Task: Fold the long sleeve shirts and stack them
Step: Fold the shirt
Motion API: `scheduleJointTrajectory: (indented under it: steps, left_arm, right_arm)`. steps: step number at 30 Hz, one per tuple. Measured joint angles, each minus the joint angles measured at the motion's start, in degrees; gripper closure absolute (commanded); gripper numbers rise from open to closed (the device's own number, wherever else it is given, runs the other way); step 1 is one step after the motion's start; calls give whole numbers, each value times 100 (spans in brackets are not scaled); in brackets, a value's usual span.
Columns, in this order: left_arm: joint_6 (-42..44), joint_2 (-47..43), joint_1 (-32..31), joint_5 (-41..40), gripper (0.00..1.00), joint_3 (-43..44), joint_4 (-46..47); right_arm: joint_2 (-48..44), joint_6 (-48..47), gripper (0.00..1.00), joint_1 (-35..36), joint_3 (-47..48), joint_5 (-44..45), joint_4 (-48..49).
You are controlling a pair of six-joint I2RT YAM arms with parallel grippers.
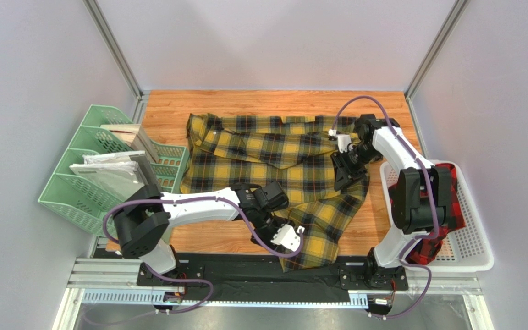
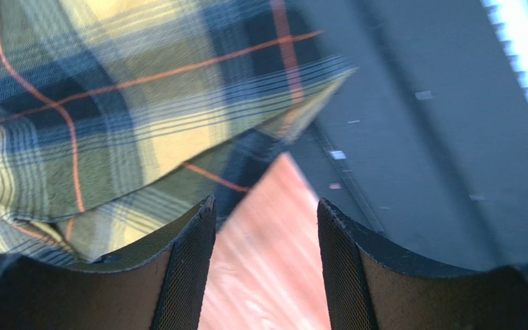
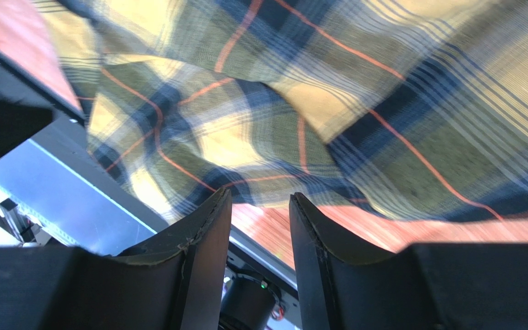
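While the yellow-and-black shirt [image 1: 280,155] lies spread across the middle of the wooden table [image 1: 170,113], we see both arms reaching onto it from the near edge. The cloth is open and rumpled. One end sits toward the far left corner, and a long flap runs down to the front right, where it reaches the table's near edge beside the black base plate [image 1: 246,278].

The left gripper [image 2: 265,206] sits low over that front flap. From its wrist camera we see its fingers [image 2: 191,268] standing well apart, with only bare wood showing in the gap and nothing pinched. A corner of the plaid lies just beyond the finger on the left of that view. We cannot tell whether that finger touches the cloth.

The right gripper [image 3: 260,199] is at the shirt's right side, about midway up the table. Its jaws are parted more narrowly, and the gap between them is empty. Folds of yellow plaid fill the wrist view just ahead of the tips.

The red-and-black shirt [image 1: 453,199] is bunched in the white basket [image 1: 477,256] at the table's right edge, partly hidden behind the right arm and well apart from both grippers. At the left edge a green file rack [image 1: 74,196] stands tilted, with papers [image 1: 108,172] in its slots.
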Motion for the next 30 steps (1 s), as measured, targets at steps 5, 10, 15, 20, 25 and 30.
scheduleJointTrajectory:
  steps: [5,10,15,20,25,30]
  left_arm:
    - [0,658,-92,-564,38,162,339]
    - [79,1084,-514,-1023,57,367,492]
    - [-57,1318,-756,-1220,100,669,546]
    - [-503,1300,-431,-595,100,857,221]
    - [-1650,1025,267,702,100,1788,-105]
    - [-4404,778,1349,2002,100,2155,1360]
  right_arm:
    - [-238,-98,58,42,-247,-291,-13]
    - [-367,-199,58,39,-323,-374,-22]
    - [-540,-280,58,2,-339,-389,-20]
    - [-560,-284,58,-101,-293,-420,-20]
    - [-339,-236,57,-216,343,-437,-26]
    - [116,-52,50,-391,1266,-442,15]
